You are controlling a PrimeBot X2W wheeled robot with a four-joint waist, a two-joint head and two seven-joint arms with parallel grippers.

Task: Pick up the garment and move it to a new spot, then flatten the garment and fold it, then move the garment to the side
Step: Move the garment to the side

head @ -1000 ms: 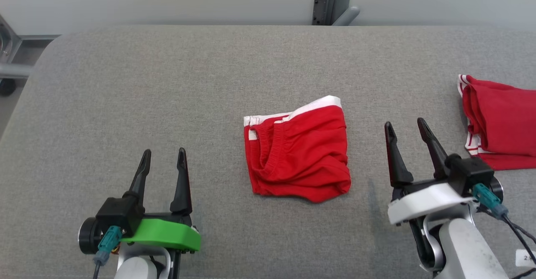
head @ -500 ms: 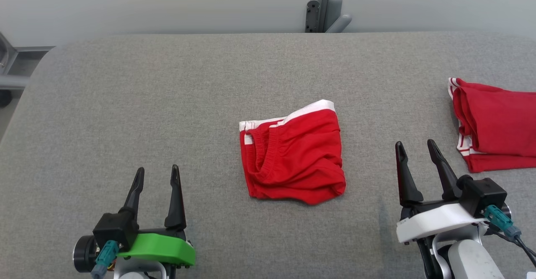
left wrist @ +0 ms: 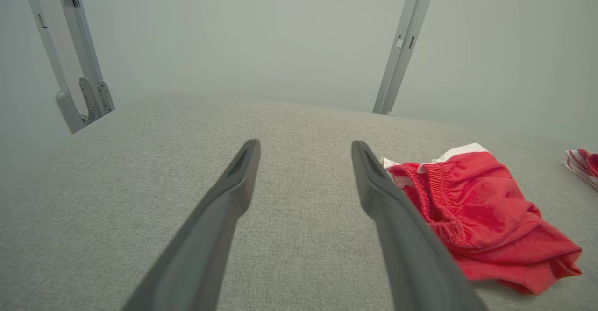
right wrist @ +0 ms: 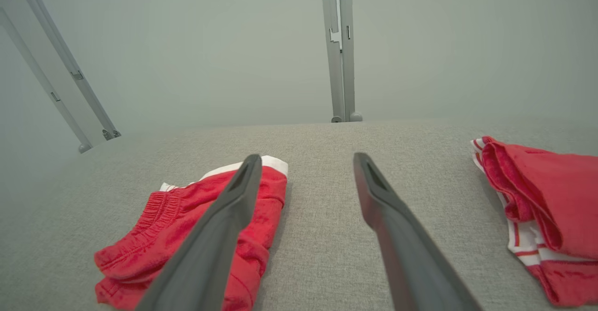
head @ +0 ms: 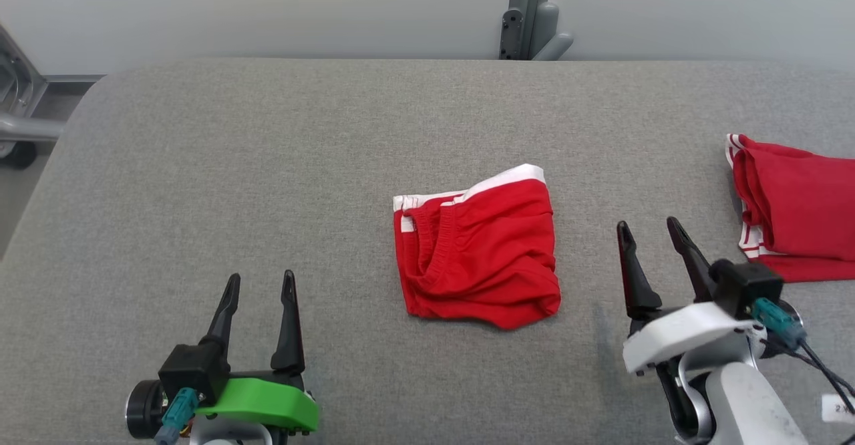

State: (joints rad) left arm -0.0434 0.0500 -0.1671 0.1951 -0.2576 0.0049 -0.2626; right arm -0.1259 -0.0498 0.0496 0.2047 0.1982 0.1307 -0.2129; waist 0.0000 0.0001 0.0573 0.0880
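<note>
A red garment [head: 477,251] with white trim and an elastic waistband lies folded into a compact bundle at the middle of the grey padded table [head: 267,164]. It also appears as the garment [left wrist: 476,213] to the right of my left fingers and as the garment [right wrist: 187,227] partly behind my right gripper's left finger. My left gripper [head: 260,284] stands open near the front left, well apart from it, with nothing between its fingers. My right gripper [head: 648,231] stands open just right of the garment, also holding nothing.
A second red cloth with white stripes [head: 795,221] lies folded at the table's right edge, also the cloth [right wrist: 542,203] in the right wrist view. A grey metal post [head: 528,11] rises behind the far edge. Metal frame parts [head: 17,117] stand at the far left.
The head camera has shifted, so the whole picture moved. The garment lies in the same shape. Both grippers have stayed open and have drawn back a little toward me.
</note>
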